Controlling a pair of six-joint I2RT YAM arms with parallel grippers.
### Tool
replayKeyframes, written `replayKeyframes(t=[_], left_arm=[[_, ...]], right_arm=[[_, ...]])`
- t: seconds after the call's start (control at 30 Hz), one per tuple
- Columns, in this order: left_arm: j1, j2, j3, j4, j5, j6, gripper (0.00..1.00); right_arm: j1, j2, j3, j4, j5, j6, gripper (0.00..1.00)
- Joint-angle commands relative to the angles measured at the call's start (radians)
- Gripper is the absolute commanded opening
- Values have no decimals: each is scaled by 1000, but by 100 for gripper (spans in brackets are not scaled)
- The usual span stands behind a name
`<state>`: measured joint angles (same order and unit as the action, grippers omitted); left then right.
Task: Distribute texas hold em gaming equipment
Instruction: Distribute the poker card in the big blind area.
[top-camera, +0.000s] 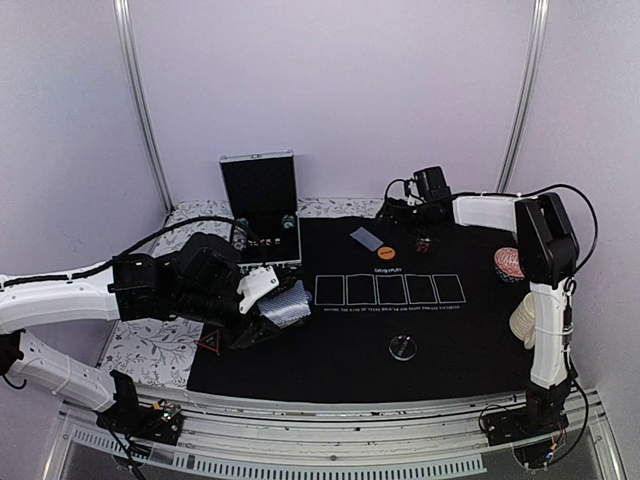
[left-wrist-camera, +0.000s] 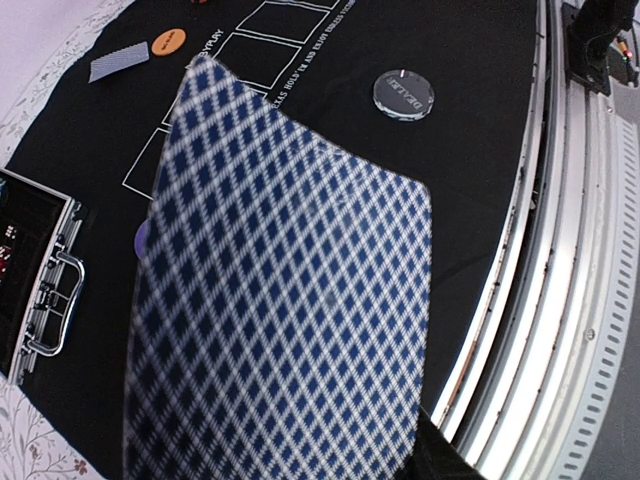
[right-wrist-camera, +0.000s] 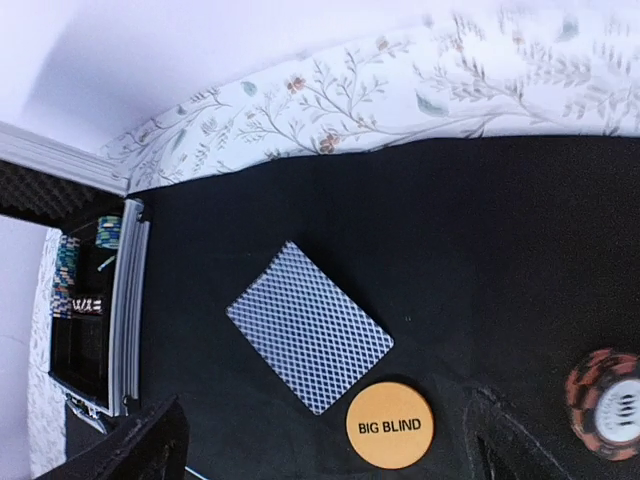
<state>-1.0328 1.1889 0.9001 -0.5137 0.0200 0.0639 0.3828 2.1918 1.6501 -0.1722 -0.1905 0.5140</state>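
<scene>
Left wrist view: left jaws grasped a blue-checked playing card (left-wrist-camera: 290, 300); right jaws stood released near a second card (right-wrist-camera: 310, 327).

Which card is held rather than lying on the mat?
The card in the left gripper, raised off the mat. The other card lies flat beside the orange disc.
</scene>
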Motion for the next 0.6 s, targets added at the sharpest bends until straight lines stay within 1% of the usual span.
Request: replayKeyframes(t=[0.0,0.03,0.1,0.17,0.23,0.33,0.37,0.43,0.57], left_arm=[[13,-14,-7,20,15,14,45],[13,-14,-6,21,15,15,45],[14,-13,-5,21,19,16,45],[15,-12,-4,21,19,17,45],[16,-11,-3,20,16,17,45],[15,-12,-1,21,19,16,45],[14,-12,0,21,22,16,45],[14,-12,1,21,29,19,45],[15,-13,2,21,33,18,45]], right_arm=[[86,-273,-36,-56,75,-266,99],[114,-321,-64,-54,35,-316,99],[178,-410,-129,-46,-133,-452,99],[235,-496,-210,-8,-316,-500,99],[313,-562,-311,51,-420,-539,99],[381,-629,-417,151,-488,-528,99],[387,-645,-460,203,-509,-499,100],[401,-664,-526,298,-534,-410,96],[464,-645,-543,333,-514,-403,95]])
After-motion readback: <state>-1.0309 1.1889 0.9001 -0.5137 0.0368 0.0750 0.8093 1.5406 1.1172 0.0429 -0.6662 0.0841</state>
